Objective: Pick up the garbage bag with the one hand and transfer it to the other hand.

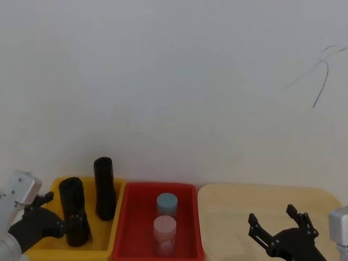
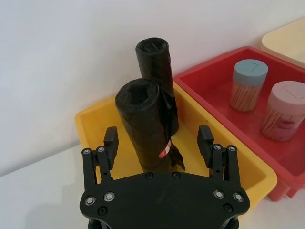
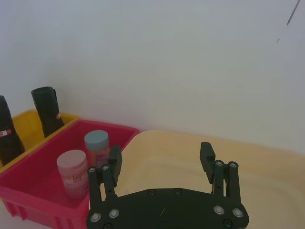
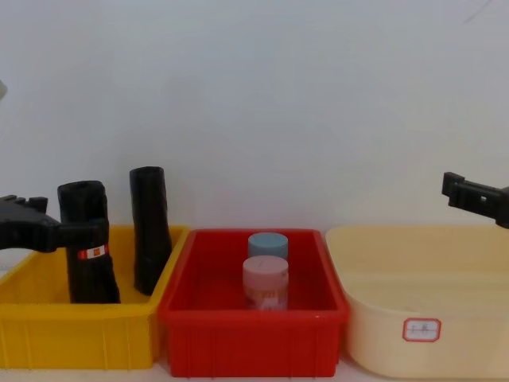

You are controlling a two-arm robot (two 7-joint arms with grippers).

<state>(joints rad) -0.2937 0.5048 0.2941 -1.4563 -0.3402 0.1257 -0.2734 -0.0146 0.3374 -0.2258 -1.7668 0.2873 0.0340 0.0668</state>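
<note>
**Black plastic roll, upright between spread fingers**

The garbage bag (image 2: 143, 119) stands upright in the yellow bin (image 2: 88, 119). It is a thick roll of crinkled black film with a narrow red-and-white band low down. It is probably light, firm through the core and slick-skinned, so a mid-height squeeze looks safest. The left gripper (image 2: 158, 135) straddles it with fingers apart, not touching. The right gripper (image 3: 161, 152) hangs spread over the cream tub (image 3: 267, 167).

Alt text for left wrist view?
The left gripper, open, has a finger on each side of the garbage bag, a black roll with a red-and-white label standing in a yellow bin. A second black roll stands behind it; a red bin holds two lidded jars.
</note>
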